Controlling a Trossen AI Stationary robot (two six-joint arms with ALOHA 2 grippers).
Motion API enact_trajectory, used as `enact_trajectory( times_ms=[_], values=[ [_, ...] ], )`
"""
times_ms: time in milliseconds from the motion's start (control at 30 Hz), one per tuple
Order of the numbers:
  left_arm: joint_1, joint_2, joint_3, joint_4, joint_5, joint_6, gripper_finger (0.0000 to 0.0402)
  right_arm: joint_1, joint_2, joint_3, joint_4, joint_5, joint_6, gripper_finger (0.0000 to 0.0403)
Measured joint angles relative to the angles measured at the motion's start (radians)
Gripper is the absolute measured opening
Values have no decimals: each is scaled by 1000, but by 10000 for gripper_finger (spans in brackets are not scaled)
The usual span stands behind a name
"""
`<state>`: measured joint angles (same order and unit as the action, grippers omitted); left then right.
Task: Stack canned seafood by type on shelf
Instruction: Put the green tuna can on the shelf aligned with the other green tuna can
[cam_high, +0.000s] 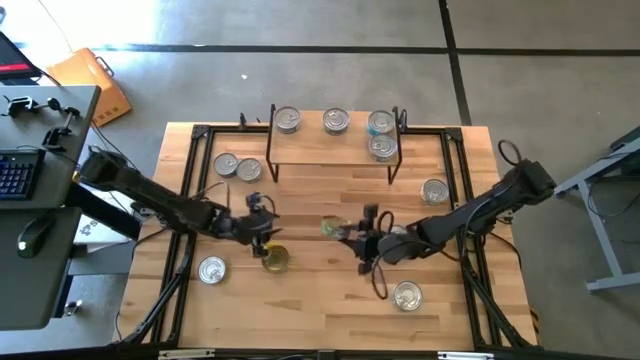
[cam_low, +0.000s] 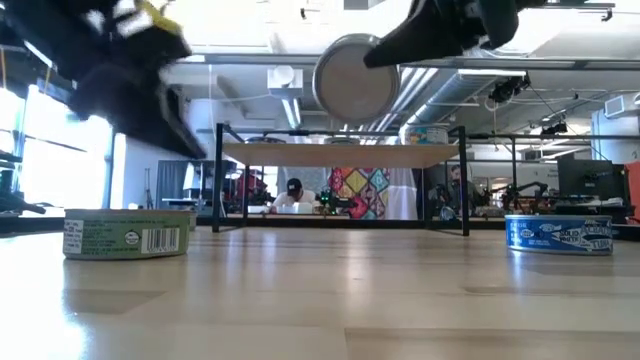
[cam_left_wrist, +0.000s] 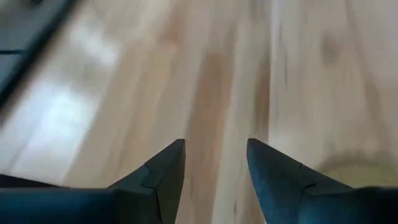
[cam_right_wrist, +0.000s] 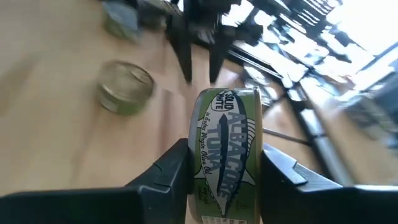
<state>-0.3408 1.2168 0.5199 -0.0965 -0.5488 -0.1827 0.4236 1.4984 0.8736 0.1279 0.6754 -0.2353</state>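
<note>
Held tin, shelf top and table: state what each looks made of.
Held tin, clamped in the right gripper: metal, judging by its shiny silver lid in the low view; green printed label, probably paper. Shelf top: light wood, matte; thin black legs, likely metal. Table: butcher-block wood, strips showing, slight sheen.

Green-labelled tuna tin (cam_right_wrist: 225, 152) on edge, apparently airborne; four silver-lidded tins (cam_high: 334, 122) atop the shelf (cam_high: 330, 150).

Overhead: a wooden table (cam_high: 320, 305), two dark arms meeting mid-table. The right gripper (cam_high: 340, 232) appears to hold a tin (cam_high: 331, 227); four tins sit on the shelf (cam_high: 330, 148).
</note>
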Motion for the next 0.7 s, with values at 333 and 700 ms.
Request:
enact_trajectory(
  times_ms=[333, 700],
  values=[
    [-76, -114, 4, 17, -112, 3, 161, -198, 20, 276, -341, 44, -255, 120],
    [-81, -103, 3, 66, -122, 38, 160, -543, 94, 276, -297, -113, -395, 120]
  ],
)
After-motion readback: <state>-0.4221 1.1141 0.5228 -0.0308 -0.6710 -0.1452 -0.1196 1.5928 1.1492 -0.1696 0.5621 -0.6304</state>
